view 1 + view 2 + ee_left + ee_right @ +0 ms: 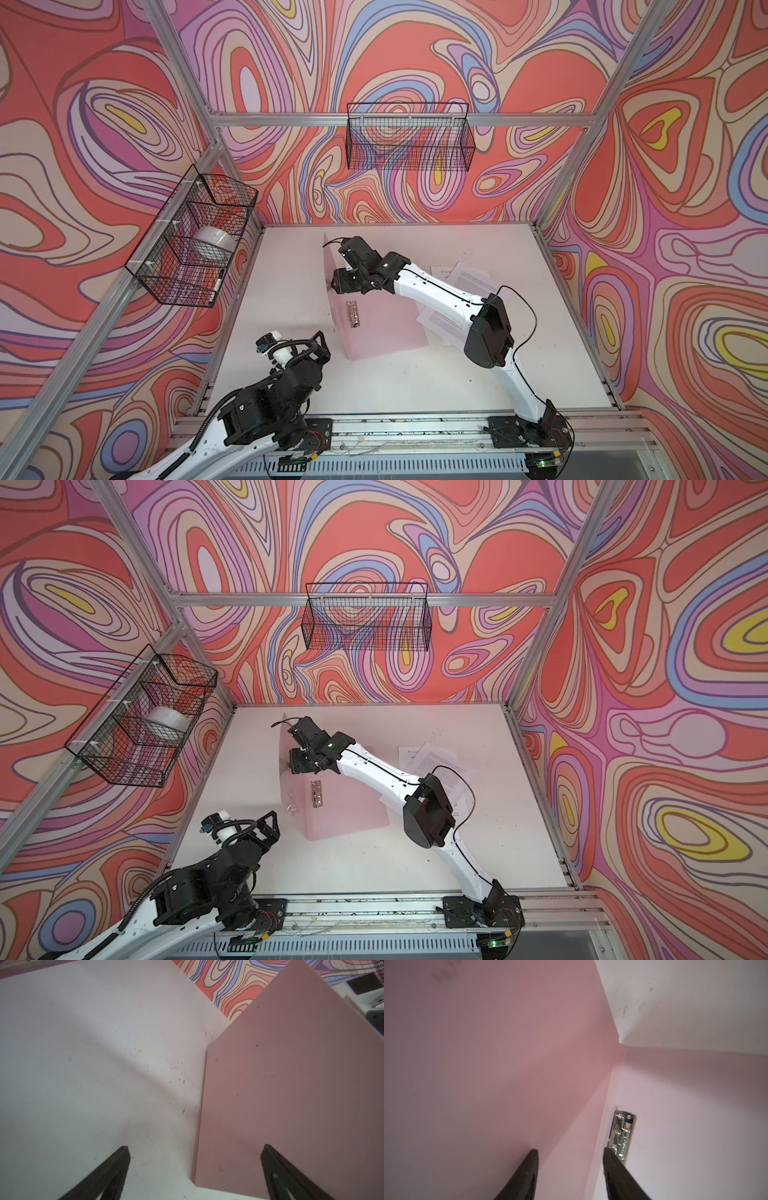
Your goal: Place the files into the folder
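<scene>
The pale-pink folder (386,332) (349,816) lies open on the white table, its left cover (330,266) standing up. A metal clip (353,313) (316,793) (623,1134) sits by the spine. My right gripper (336,284) (293,764) (571,1149) reaches inside the folder (695,1115), jaws apart with nothing between them, one finger against the raised cover (488,1053). The files (465,276) (432,758), white printed sheets, lie loose to the right, partly under the right arm. My left gripper (321,345) (270,820) (195,1147) stands open by the folder's (280,1095) near left corner.
A black wire basket (195,245) on the left wall holds a white roll and a marker. Another wire basket (409,137) hangs on the back rail. Metal frame posts edge the table (395,386). A rail with the arm bases runs along the front.
</scene>
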`<state>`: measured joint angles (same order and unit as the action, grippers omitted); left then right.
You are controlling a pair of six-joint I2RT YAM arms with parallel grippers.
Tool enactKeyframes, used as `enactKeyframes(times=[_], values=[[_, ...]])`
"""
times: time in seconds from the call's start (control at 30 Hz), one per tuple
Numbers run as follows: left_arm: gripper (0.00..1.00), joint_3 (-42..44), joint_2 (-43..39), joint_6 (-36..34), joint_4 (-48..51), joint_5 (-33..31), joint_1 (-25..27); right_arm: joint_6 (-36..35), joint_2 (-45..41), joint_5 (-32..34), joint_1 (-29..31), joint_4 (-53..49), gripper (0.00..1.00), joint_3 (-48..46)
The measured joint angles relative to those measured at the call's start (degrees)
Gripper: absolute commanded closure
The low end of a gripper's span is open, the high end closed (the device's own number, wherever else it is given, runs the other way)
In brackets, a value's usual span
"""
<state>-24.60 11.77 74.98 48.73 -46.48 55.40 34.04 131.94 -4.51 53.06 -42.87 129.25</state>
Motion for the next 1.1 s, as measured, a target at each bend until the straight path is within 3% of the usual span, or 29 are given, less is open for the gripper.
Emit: enactKeyframes(times=[0.27, 0.4, 0.53, 0.77, 1.1], values=[[0.0, -13.05, -2.29, -2.78, 10.99, -4.59, 0.0, 1.22, 0.0, -0.17, 2.51, 0.48, 0.48, 0.96], [0.0, -17.81, -2.36, -6.6, 11.5, -7.48, 0.0, 1.2, -0.11, 0.76, 2.4, 1.44, 0.48, -0.76], [0.0, -18.73, -1.49, -13.38, 5.31, -8.44, 0.0, 1.16, -0.61, 2.16, 2.47, 2.6, 0.49, -4.79], [0.0, -20.33, 8.0, -23.58, -10.64, -6.6, 0.0, 0.96, -4.22, 4.31, 2.64, 4.59, 0.49, -11.63], [0.0, -22.29, 17.27, -28.5, -22.75, -3.82, 0.0, 2.47, -14.99, 1.62, 2.64, 16.52, 0.49, -25.99]])
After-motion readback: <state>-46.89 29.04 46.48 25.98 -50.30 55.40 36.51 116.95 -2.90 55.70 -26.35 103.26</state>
